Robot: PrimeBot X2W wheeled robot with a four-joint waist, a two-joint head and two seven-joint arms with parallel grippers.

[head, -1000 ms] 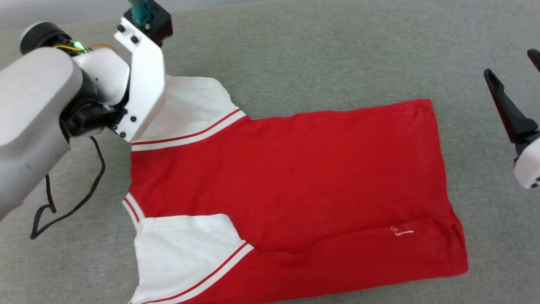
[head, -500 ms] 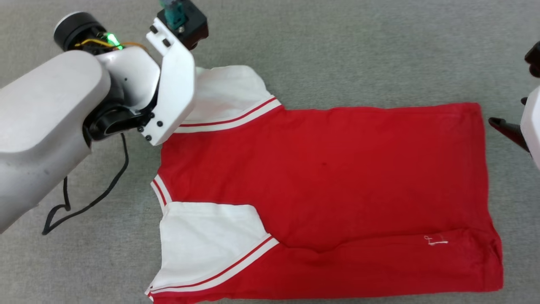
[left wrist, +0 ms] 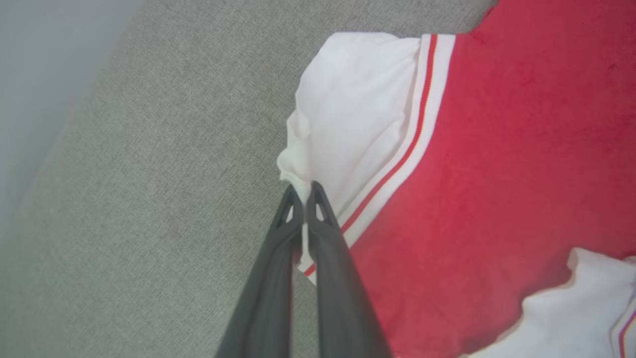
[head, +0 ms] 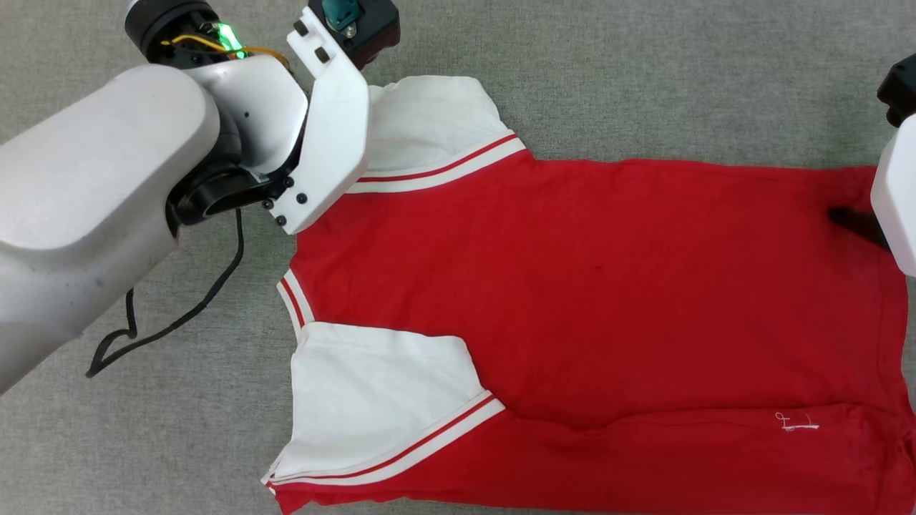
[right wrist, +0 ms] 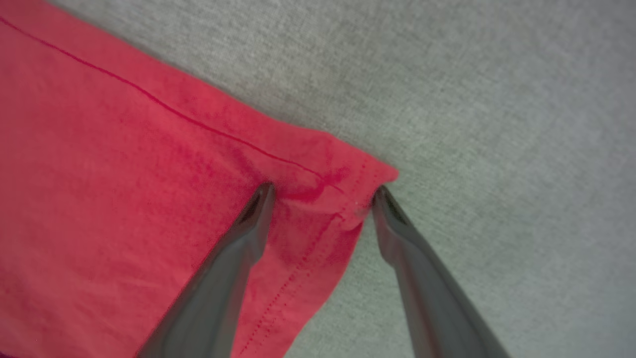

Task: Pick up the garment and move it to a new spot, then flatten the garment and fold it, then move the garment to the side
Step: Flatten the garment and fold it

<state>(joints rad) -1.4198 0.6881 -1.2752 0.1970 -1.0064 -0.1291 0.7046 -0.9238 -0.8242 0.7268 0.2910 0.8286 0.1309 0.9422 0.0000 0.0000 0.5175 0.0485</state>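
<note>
The garment (head: 594,286) is lying spread flat, plain red side up, on the grey surface (head: 644,86), neckline pointing left and hem right. Its white, stripe-trimmed sleeves are resting far-left and near-left, and the far sleeve's edge is bunching up.

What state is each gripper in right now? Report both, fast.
Left gripper: shut on the white sleeve edge of the garment.
Right gripper: open, straddling the red hem corner, gripping nothing.
</note>
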